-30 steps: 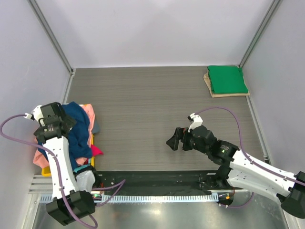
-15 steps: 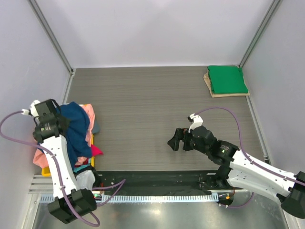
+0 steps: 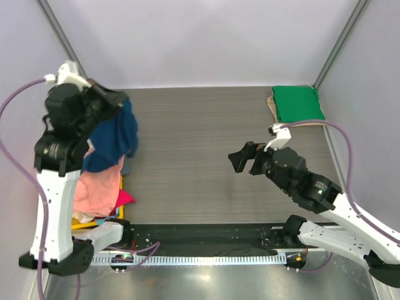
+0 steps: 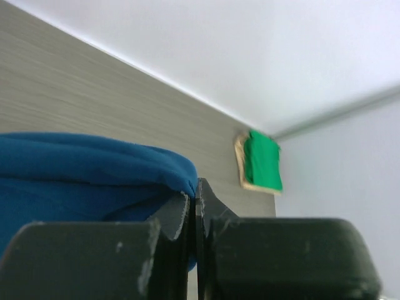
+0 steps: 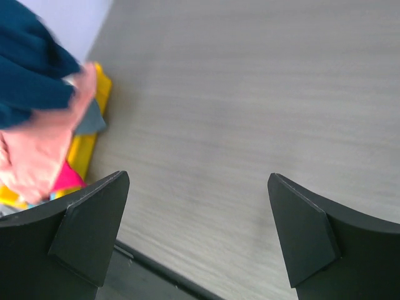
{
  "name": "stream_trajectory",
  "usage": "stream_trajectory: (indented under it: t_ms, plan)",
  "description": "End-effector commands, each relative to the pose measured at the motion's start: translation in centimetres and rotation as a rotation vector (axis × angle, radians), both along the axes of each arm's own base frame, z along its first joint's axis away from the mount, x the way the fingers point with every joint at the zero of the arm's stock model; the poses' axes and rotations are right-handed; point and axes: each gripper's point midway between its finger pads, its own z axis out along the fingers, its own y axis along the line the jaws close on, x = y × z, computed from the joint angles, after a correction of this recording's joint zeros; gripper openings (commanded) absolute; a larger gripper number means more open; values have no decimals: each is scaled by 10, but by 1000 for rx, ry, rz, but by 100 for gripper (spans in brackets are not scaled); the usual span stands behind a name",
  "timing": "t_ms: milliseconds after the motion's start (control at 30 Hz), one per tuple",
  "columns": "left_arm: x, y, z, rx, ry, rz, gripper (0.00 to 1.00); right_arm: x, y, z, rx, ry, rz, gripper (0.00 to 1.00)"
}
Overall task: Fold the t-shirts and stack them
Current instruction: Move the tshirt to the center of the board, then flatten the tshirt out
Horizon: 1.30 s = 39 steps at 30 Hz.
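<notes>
Navy blue t-shirt (image 3: 115, 134) hangs clamped in the left pincer (image 4: 195, 200), raised above the salmon pink t-shirt (image 3: 97, 190) at the left edge of the desk (image 3: 187, 125). Right pincer (image 5: 197, 180) stands apart over mid-desk, holding nothing. Green t-shirt (image 3: 298, 103) lies folded on the tan t-shirt, far right corner.

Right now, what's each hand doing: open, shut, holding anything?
Left hand: closed on the navy t-shirt.
Right hand: open, holding nothing.

The table (image 3: 200, 137) lies open between t-shirt pile (image 3: 100, 187) and green t-shirt (image 3: 299, 103).
</notes>
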Motion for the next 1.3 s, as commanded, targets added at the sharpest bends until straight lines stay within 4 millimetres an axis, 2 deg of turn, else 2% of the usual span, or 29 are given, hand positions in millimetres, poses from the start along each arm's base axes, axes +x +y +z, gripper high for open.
stream_trajectory:
  t_ms: [0,33,100,133,200,333,367,433,500,533,567,600,667,700,733,767,833,867,900,933,967,1000,1033,1067,1100,1133,1200,1233,1267]
  plan:
    - [11,-47,33,-37,-80,-103,0,2,-33,39,-28,-89,-104,100]
    - [15,-74,29,-27,-64,-167,0,1,-41,52,-13,-113,-129,100]
    - [15,-91,46,-30,-99,-193,0,-1,-52,58,-21,-124,-155,100]
    - [13,-109,47,-31,-104,-231,0,-2,-57,61,-22,-132,-168,100]
    - [23,-129,46,-26,-105,-249,0,-4,-72,64,-30,-142,-214,100]
    - [31,-164,18,-14,-41,-299,0,-8,-84,58,-40,-127,-252,100]
    - [34,-169,-1,9,-4,-301,0,-10,-87,53,-51,-116,-253,100]
    - [34,-176,-20,31,28,-303,0,-12,-89,47,-55,-104,-259,100]
    - [35,-180,-53,84,93,-298,0,-14,-92,39,-60,-89,-265,100]
    - [34,-184,-67,113,127,-304,4,-14,-93,33,-71,-81,-268,100]
    - [32,-191,-86,138,176,-340,11,-14,-93,29,-72,-73,-273,100]
    - [35,-207,-125,206,271,-392,35,-13,-92,26,-76,-66,-277,100]
    - [28,-236,-165,269,390,-537,54,-11,-89,15,-86,-42,-287,100]
    - [18,-245,-218,390,546,-581,67,-10,-86,9,-98,-28,-284,100]
    - [17,-247,-223,467,567,-587,70,-7,-81,0,-121,-3,-278,100]
    - [21,-234,-237,575,586,-511,72,-6,-75,-7,-136,18,-260,100]
    - [5,-228,-261,611,631,-506,79,-7,-59,-28,-158,86,-209,100]
    - [11,-233,-259,555,590,-500,80,-9,-53,-35,-151,114,-192,100]
    - [14,-222,-258,519,582,-476,80,-10,-46,-41,-145,135,-168,100]
    - [6,-205,-262,494,591,-448,80,-17,-35,-59,-150,187,-105,100]
    - [7,-195,-260,453,591,-411,79,-17,-25,-66,-135,204,-81,100]
    - [14,-178,-259,424,585,-354,77,-21,-21,-84,-143,243,-64,100]
    - [8,-162,-275,433,622,-320,76,-23,-17,-92,-140,264,-51,100]
    - [5,-148,-265,395,604,-273,76,-23,-11,-98,-129,281,-39,100]
    - [6,-132,-269,382,614,-223,75,-24,-10,-105,-132,294,-38,100]
    - [-1,-113,-285,394,650,-177,75,-24,-10,-115,-135,313,-47,100]
    - [-1,-84,-283,306,633,-86,75,-22,-7,-123,-145,325,-52,100]
    - [-11,-73,-303,283,681,-75,75,-21,-7,-128,-157,333,-57,100]
    - [-11,-65,-299,239,651,-57,74,-19,-5,-128,-159,335,-60,100]
